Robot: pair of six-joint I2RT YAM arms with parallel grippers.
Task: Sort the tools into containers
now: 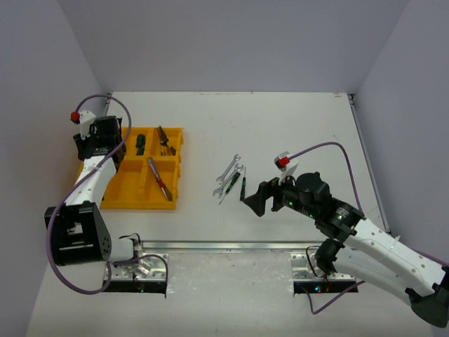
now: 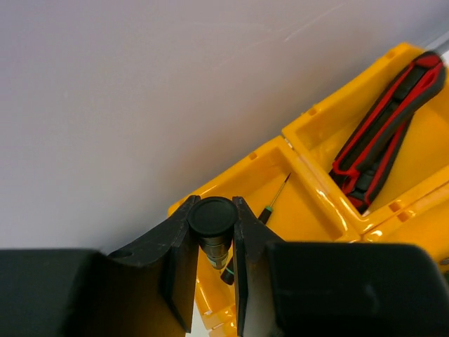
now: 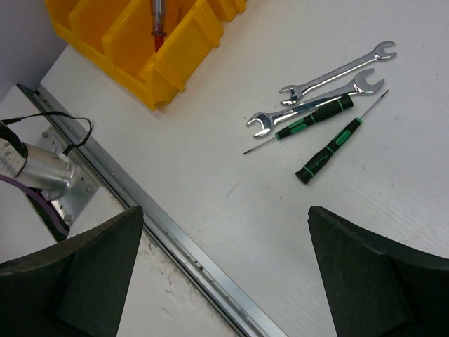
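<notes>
The yellow tray lies at the left of the table. My left gripper hangs over its front left compartment, shut on a black-handled screwdriver that I see end-on, tip down. Under it a green-and-black screwdriver lies in that compartment. Red-and-black pliers fill the compartment beside it. Two silver wrenches and two green-and-black screwdrivers lie together on the table. My right gripper is open just in front of that group, holding nothing.
A red-handled tool lies in a front compartment of the tray, and yellow-handled pliers in a back one. An aluminium rail runs along the table's near edge below my right gripper. Grey walls enclose the table.
</notes>
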